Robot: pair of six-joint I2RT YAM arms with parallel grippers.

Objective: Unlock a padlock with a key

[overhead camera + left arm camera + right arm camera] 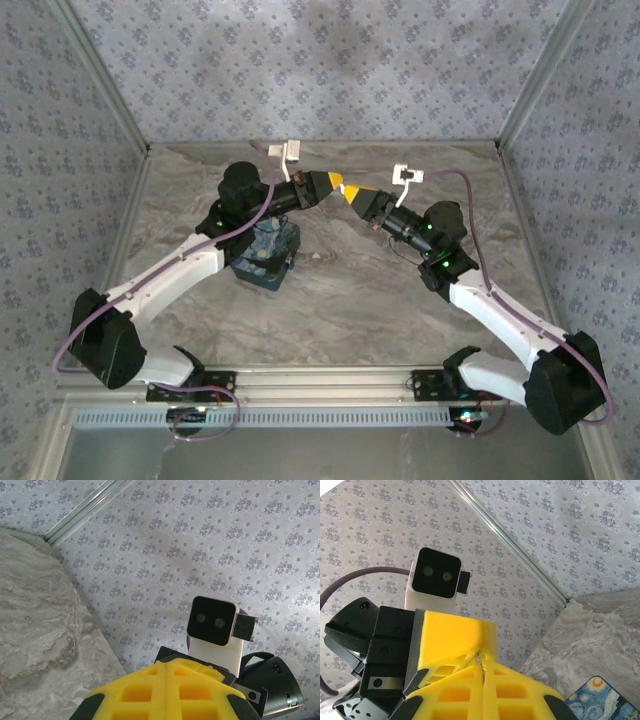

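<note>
So from up top the 2 arms are angled in toward each other over the far middle of the marbled surface, left pincer and right pincer both pinched closed, yellow tips meeting nose to nose. There's 1 blue tin sitting on the surface, partly tucked under the left arm, well apart from the right one.

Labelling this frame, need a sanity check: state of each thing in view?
left gripper: shut, in the air, tip to tip with the right gripper.
right gripper: shut, in the air; whether anything is pinched is too small to tell.
blue tin: flat on the table, painted face up, partly under the left arm.
</note>
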